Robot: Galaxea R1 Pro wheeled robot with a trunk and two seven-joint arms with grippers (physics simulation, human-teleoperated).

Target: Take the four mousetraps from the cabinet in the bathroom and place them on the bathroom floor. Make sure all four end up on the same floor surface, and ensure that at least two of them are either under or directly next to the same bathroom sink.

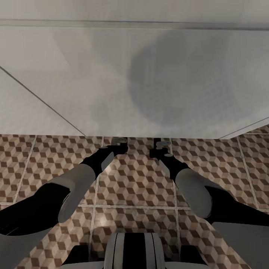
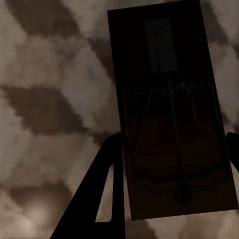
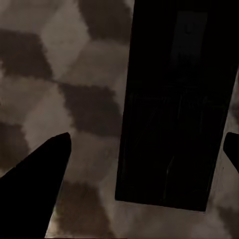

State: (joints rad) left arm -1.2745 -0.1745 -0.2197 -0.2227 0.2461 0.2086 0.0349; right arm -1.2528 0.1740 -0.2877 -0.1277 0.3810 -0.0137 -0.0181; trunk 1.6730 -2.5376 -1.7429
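Hovering low over cube-pattern floor (image 1: pixel 134 186): left gripper (image 2: pixel 169 149) with fingers spread around mousetrap (image 2: pixel 169 109), contact unclear. Right gripper (image 3: pixel 149 149) likewise wide, straddling second dark trap (image 3: pixel 179 104). No readable markings. White cupboard (image 1: pixel 112 82) just ahead.

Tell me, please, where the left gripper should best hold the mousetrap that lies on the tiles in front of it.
Probably across the two long edges of the mousetrap, coming straight down from above. The board lies flat on the bathroom floor, and the fingers already stand either side of its narrow width. Staying near the end keeps them off the spring.
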